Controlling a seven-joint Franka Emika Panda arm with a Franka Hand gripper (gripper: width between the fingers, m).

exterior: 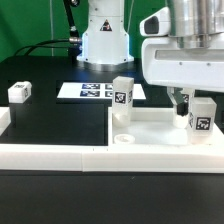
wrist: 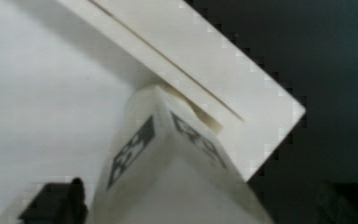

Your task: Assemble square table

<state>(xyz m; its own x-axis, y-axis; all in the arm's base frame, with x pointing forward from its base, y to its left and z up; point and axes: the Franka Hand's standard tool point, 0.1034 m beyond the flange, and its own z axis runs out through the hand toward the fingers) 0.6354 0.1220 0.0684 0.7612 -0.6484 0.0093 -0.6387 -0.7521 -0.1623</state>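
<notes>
Hand (exterior: 196, 103) spread wide, straddling a white tagged leg block (exterior: 200, 114) upright on the white square rimmed plastic tabletop (exterior: 150, 133). Second leg block (exterior: 123, 97) upright on it nearby, third (exterior: 20, 92) well apart on the black desk (exterior: 55, 115). Marker board (exterior: 95, 91) behind

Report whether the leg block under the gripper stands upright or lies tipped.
Upright: the leg block stands tall on the table top, tag face vertical, between the fingers of the open gripper.
</notes>
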